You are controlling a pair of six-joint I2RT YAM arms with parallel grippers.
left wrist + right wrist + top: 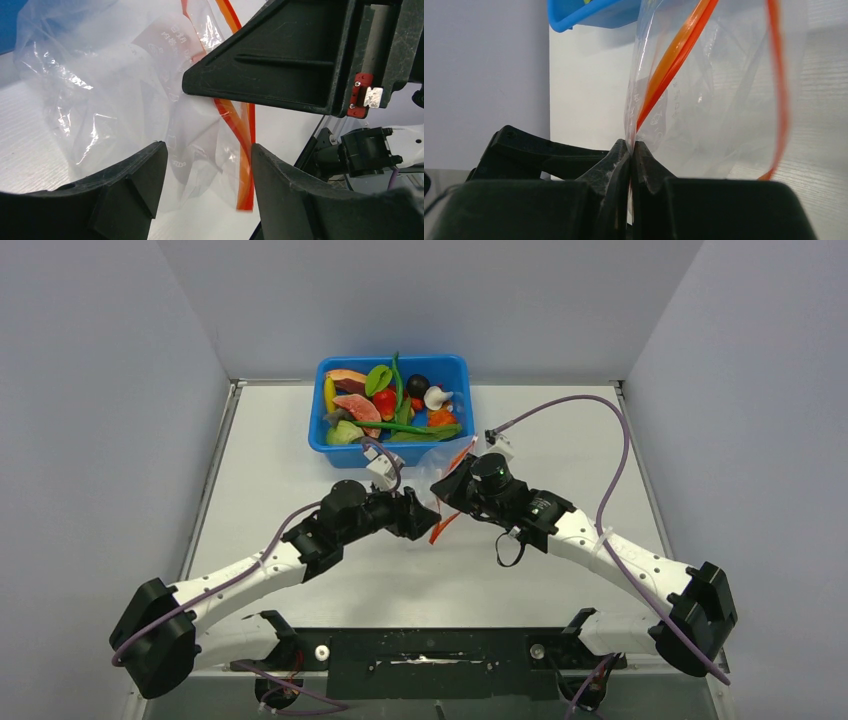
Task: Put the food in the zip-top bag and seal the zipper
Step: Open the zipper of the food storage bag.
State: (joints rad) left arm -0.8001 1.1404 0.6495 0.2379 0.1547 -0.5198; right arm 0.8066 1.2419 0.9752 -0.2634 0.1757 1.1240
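Zip-top bag (724, 100) | right wrist: right jaws clenched on edge | left jaws apart

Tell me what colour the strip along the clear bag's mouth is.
Red-orange. The zipper shows best in the right wrist view.

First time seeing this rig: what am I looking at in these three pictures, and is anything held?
The machine is a left arm and a right arm bolted to a table, each ending in a two-finger gripper. The wide picture looks down from above and behind them; the other two come from cameras on the wrists. On the table stands a blue tub full of toy food. The right gripper is pinched shut on the edge of a clear zip-top bag, near its orange zipper. The left gripper is open, the bag just ahead of its fingers. No food shows in the bag.
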